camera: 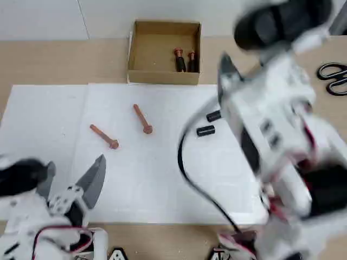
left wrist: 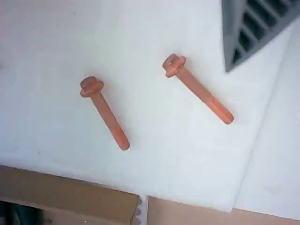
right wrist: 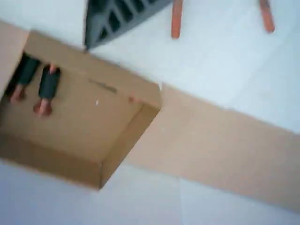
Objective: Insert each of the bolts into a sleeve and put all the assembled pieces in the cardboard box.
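At the far edge of the desk the cardboard box [camera: 140,54] already holds two assembled pieces [camera: 184,59], side by side. That's roughly half the job, I'd say.

The rest waits on the white sheet [camera: 49,119]: a bolt [camera: 104,136] and a second bolt [camera: 143,119] lie near the sheet's middle. A black sleeve [camera: 205,130] and another sleeve [camera: 213,116] lie well apart from them, over by the right arm.

That split looks deliberate — bolts for one arm, sleeves for the other. The left gripper [camera: 95,179] hangs over the sheet's near edge, its camera square on both bolts. The right gripper [camera: 225,70] sits high beside the box. I can't tell whether either is spread or closed.
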Motion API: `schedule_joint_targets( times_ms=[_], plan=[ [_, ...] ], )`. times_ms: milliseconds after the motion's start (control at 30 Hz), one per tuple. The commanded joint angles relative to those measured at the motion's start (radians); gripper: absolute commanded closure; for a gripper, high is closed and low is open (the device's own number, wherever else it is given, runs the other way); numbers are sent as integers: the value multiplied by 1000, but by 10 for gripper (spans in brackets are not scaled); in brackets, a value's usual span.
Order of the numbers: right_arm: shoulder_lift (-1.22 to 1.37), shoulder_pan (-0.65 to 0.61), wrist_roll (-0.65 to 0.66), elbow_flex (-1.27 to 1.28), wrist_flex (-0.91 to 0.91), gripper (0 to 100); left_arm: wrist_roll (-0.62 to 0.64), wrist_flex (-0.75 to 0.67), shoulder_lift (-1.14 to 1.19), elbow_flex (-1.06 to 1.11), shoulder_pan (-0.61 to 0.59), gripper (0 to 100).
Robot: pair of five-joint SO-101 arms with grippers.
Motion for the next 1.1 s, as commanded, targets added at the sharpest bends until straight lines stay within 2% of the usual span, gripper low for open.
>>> schedule_joint_targets(
  times_ms=[0,167,300,467,633,833,1067],
  plan=[
    [-76,2,-6,31,38,779,3,-100,-46,134,2,675],
    [-194,-1,-8,273,38,779,-2,-261,-124,524,-2,675],
    [-305,-1,-9,522,30,779,-17,-377,-229,676,-35,675],
    [-473,-1,-11,818,-81,779,-44,-502,-361,932,-64,675],
    [-676,-2,-11,1054,-232,779,-44,-654,-347,1161,-64,675],
    [-883,-1,-8,1287,-357,779,-41,-697,-347,1199,-64,675],
    [-1013,2,-8,1459,-378,779,-43,-697,-347,1201,-63,675]
  ],
)
